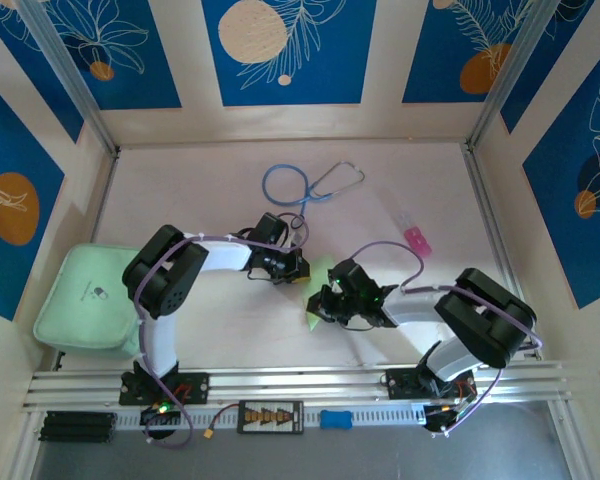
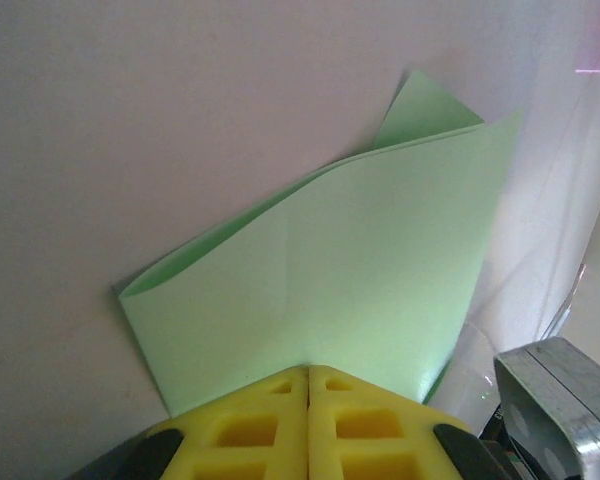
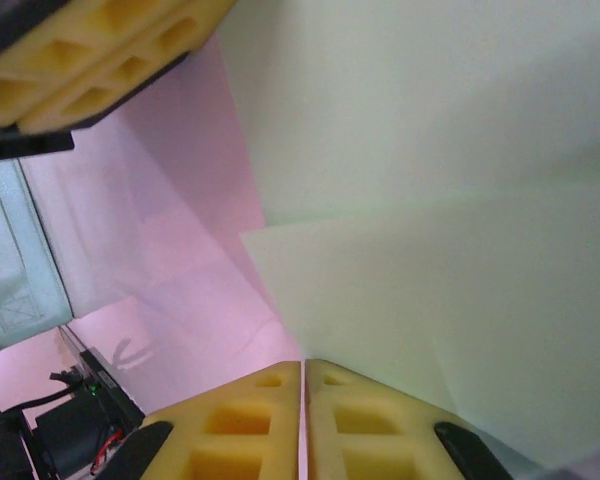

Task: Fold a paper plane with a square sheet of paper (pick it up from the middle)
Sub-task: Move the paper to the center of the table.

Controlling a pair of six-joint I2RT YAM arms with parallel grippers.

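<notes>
I have both claws closed on the square sheet of paper [image 1: 314, 293], which sits just right of the middle of the overhead frame, between the two wrists. In the left wrist view the left claw [image 2: 308, 374] has its yellow fingers pressed together at the bottom edge of the frame. The folded sheet rises out of them and bows open into two layers. The right claw [image 3: 302, 366] pinches another edge the same way.

My main worry is a tear. The paper is thin and held at two points close together, so pulling the arms apart or twisting one wrist against the other could rip it or drag it out of a pinch. The layers are bowed rather than flat, and pressing them down as they are would likely set a crooked crease. The claws are also near enough that a careless swing could knock them together.

Nothing around crowds the work. The blue stethoscope [image 1: 310, 185] lies toward the upper middle of the desk [image 1: 200, 200], well apart from the paper. A small pink item [image 1: 417, 240] lies to the right, and the mint-green pad [image 1: 80, 300] sits at the left edge. The arms' own looping cables are the nearest obstruction.
</notes>
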